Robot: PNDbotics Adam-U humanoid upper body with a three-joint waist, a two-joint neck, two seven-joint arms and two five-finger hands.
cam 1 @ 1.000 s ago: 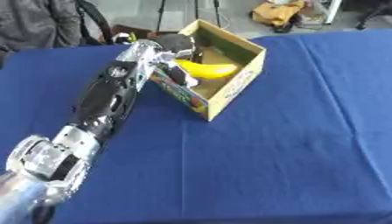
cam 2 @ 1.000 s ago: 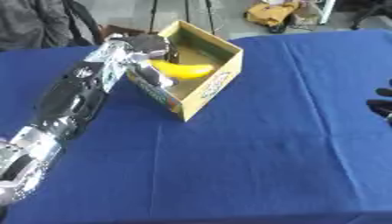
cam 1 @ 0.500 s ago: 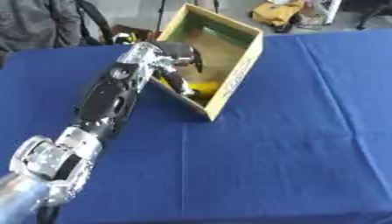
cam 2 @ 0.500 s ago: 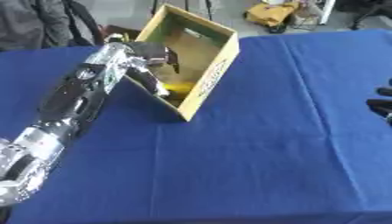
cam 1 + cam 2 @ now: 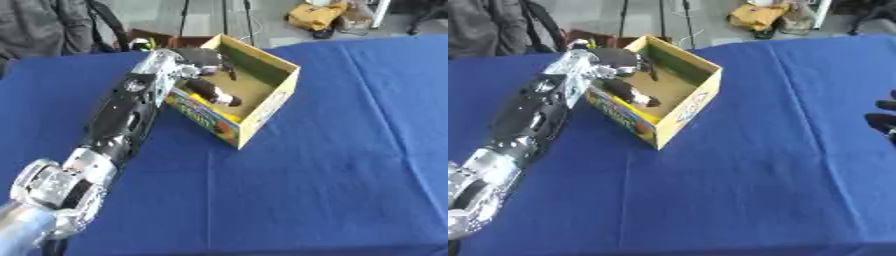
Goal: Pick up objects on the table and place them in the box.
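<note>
A yellow cardboard box [image 5: 262, 97] with a printed side stands flat on the blue table [image 5: 332, 165], its opening facing up. My left arm stretches from the lower left to the box. My left hand [image 5: 194, 61] reaches over the box's left wall, its fingers [image 5: 217, 95] spread open inside. A yellow banana [image 5: 220, 114] shows as a strip low inside the box, mostly hidden by the near wall. My right hand [image 5: 882, 116] shows only as dark fingers at the right edge, straight and holding nothing.
Wide blue cloth lies to the right of the box and in front of it. Beyond the far table edge are a yellow bag [image 5: 317, 15] on the floor, stand legs [image 5: 226, 20] and a person in grey [image 5: 39, 25] at the upper left.
The box sat flat a second ago, tipped up steeply half a second ago, and has since come fully back down. The banana slid against the near wall. My right hand stayed still.
</note>
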